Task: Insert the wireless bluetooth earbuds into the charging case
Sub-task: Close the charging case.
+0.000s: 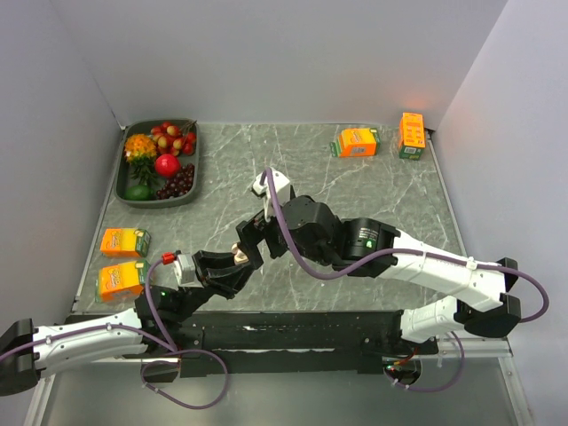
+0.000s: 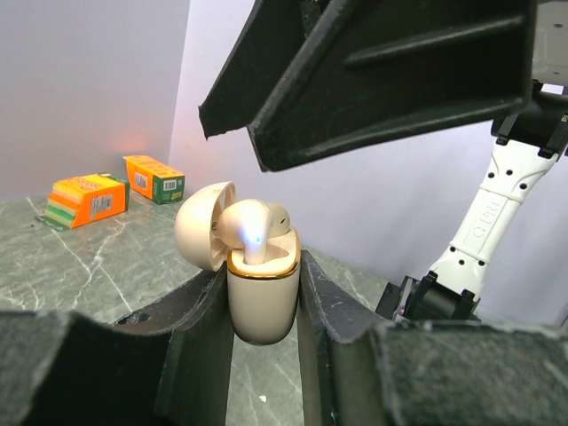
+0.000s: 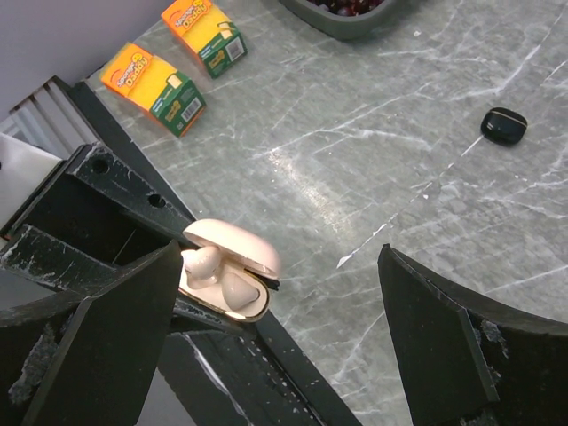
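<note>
My left end effector clamps the open cream charging case, two pale earbuds seated inside. My right end effector hangs spread and empty above it; a black case lies apart on the surface, likely unfinished work.

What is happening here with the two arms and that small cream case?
The left gripper is shut on a cream charging case, holding it off the table with the lid open. Two pale earbuds sit in it, sticking up out of their slots. The right gripper hangs open over the case, holding nothing. A small black case lies closed on the marble table, apart from both arms.
</note>
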